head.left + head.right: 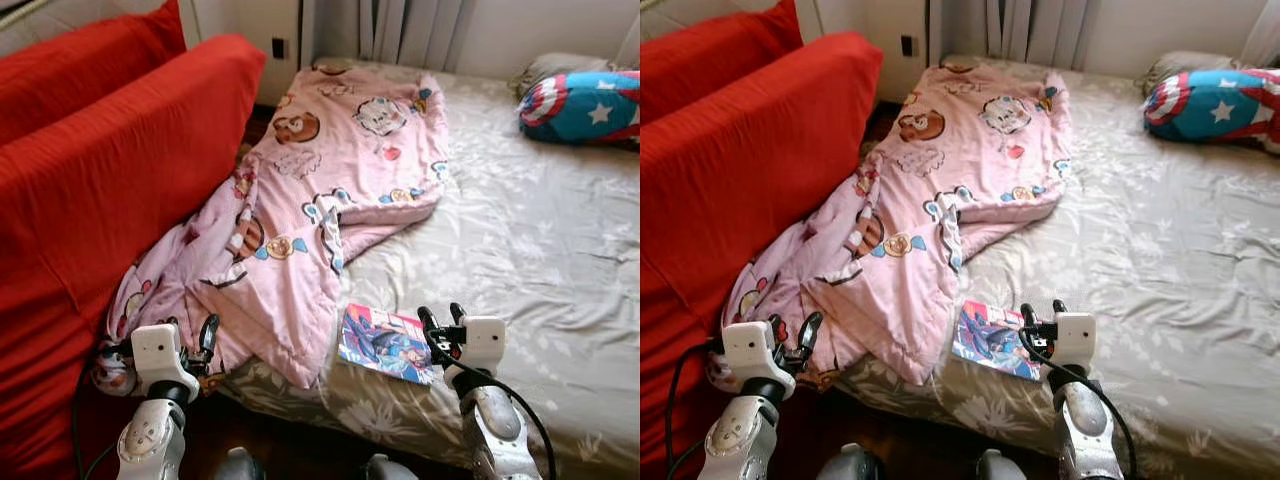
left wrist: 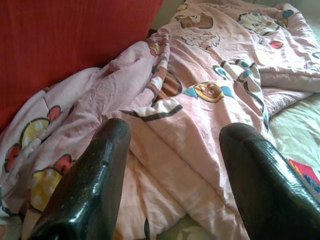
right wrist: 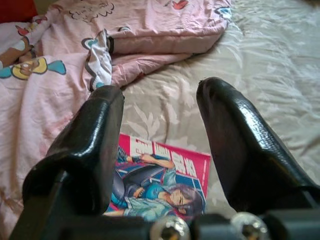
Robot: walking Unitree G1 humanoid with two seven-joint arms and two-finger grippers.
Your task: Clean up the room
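I hold my right gripper (image 1: 442,318), fingers spread, over the comic book (image 1: 386,343) at the bed (image 1: 540,250) edge; left gripper (image 1: 197,335) (fingers apart too) faces the pink blanket (image 1: 320,190).

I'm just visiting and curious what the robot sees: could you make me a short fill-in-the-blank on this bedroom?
1. The pink blanket hangs off the bed toward the ____ sofa.
2. Near the right pincer lies a ____.
3. The left pincer is ____, with nothing between its fingers.

Missing words: red; comic book; open
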